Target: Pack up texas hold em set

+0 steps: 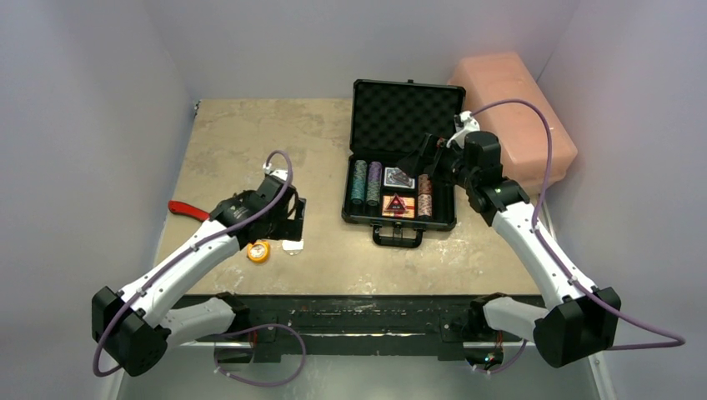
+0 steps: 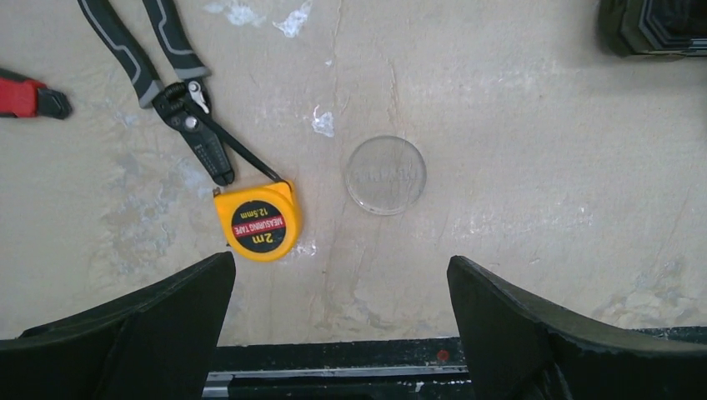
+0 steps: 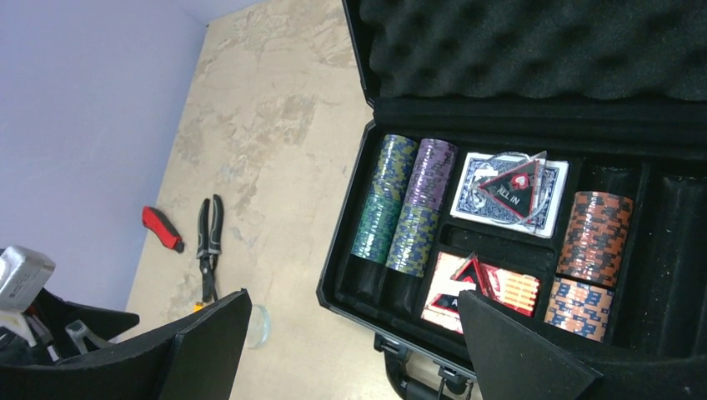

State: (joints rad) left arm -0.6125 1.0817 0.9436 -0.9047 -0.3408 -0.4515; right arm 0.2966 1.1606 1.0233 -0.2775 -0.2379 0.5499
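Right now you're hovering the left gripper [image 2: 340,265] over bare tabletop, its jaws standing wide apart with nothing between them. The clear disc [image 2: 386,175] is lying flat just above centre in the left wrist view, slightly right of the midline between the fingers. It looks like the last loose piece of the set, so picking it up is likely the step in hand.

Thin and flat as it is, it will probably be slipping away unless you're centring first, coming straight down, and closing across its full width with the tips grazing the surface.

The yellow tape measure [image 2: 258,222] is sitting near the disc's left, with the pliers [image 2: 179,100] reaching to its upper corner and a red-handled tool [image 2: 29,96] at the left edge. Aim to be landing that finger between tape and disc.

Meanwhile the right gripper [image 3: 354,300] is hanging spread and empty over the open briefcase [image 1: 398,222], where the teal chips [image 3: 383,200], purple chips [image 3: 423,204], brown chips [image 3: 594,237] and two card decks [image 3: 508,193] are sitting in their slots. The pink box [image 1: 517,108] is standing beyond the case at the upper right of the top view.
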